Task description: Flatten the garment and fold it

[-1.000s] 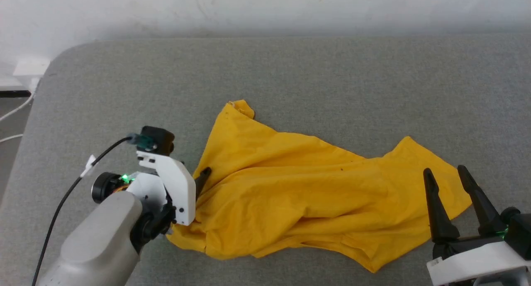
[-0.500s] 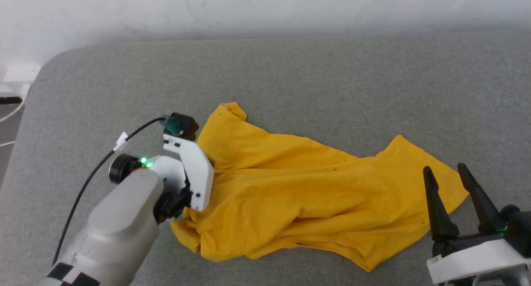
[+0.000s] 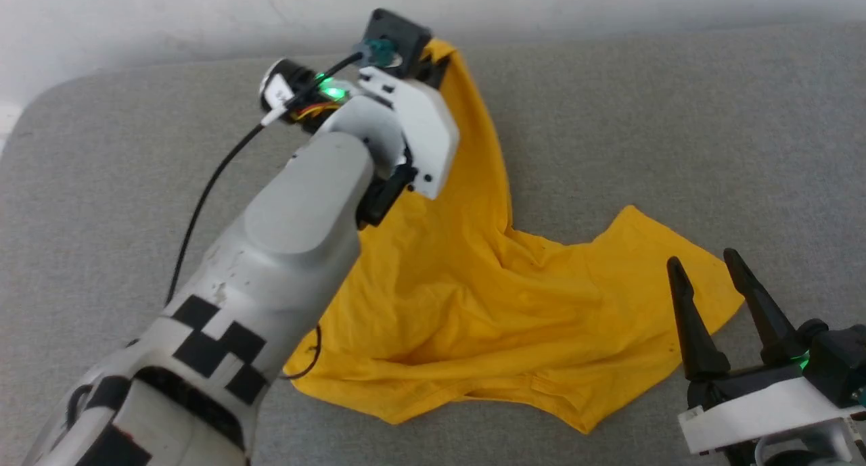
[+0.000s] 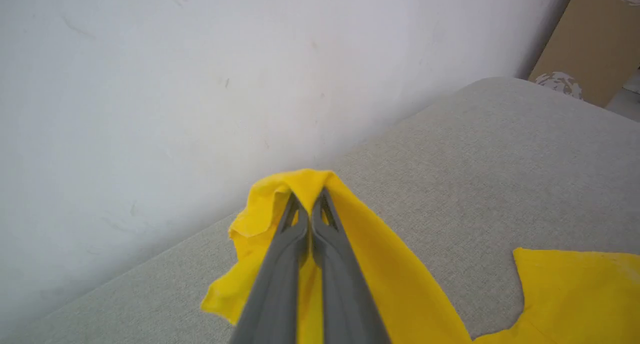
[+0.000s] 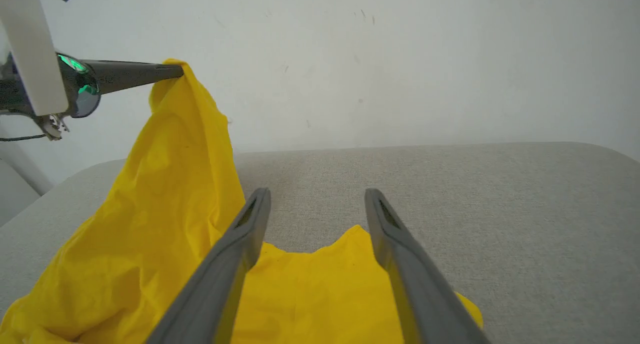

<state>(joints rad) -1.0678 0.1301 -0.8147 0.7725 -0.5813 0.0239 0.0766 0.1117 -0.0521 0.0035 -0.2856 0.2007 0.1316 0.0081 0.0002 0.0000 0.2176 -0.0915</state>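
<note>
The garment (image 3: 473, 297) is a crumpled bright yellow T-shirt, plain side up, lying on the grey cushion (image 3: 609, 128). One edge of it is raised toward the wall. My left gripper (image 4: 307, 196) is shut on that raised edge, with yellow cloth bunched around its tips. From the right wrist view, the left gripper (image 5: 177, 70) holds the garment (image 5: 165, 194) up so it hangs in a long drape. My right gripper (image 3: 699, 258) stands open near the shirt's right corner. Its fingers (image 5: 240, 239) hover over the cloth without touching it.
A white wall (image 3: 203, 19) runs along the cushion's far edge. The left arm's black cable (image 3: 203, 195) loops beside the forearm. A brown cardboard box (image 4: 595, 39) stands past the cushion's rounded end. Bare grey cushion lies to the right and far side of the shirt.
My left gripper closed on the shirt's left edge and lifted it up and away toward the wall, stretching the cloth. The head camera shifted. The right gripper stayed open in place.
</note>
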